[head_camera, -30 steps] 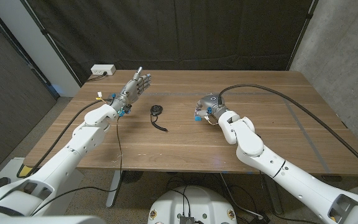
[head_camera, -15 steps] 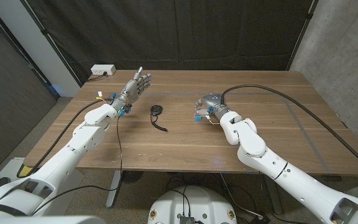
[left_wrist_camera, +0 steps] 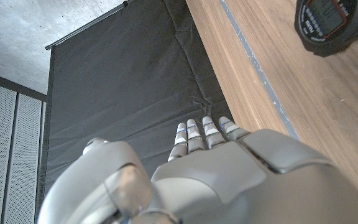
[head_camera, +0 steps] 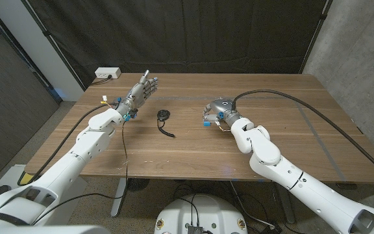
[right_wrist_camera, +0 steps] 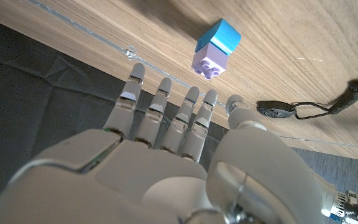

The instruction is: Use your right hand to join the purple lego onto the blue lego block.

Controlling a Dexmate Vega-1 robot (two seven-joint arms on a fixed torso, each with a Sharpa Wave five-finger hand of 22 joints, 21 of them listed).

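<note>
Right wrist view: purple lego (right_wrist_camera: pixel 207 64) already sitting joined on blue lego block (right_wrist_camera: pixel 219 36), standing mid-surface (right_wrist_camera: pixel 303 43). Right robot hand (right_wrist_camera: pixel 166 124) hovering near, fingers spread, gripping nothing, likely finished. Left robot hand (head_camera: pixel 141 89) idling open.

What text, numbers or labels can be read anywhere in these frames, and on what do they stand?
None can be read.
Stopwatch: its display shows dark digits, too blurred to read.
White power strip at the table's far edge: no legible marking.
Purple lego and blue lego: no print visible.
Left hand and right hand: no lettering visible.
</note>
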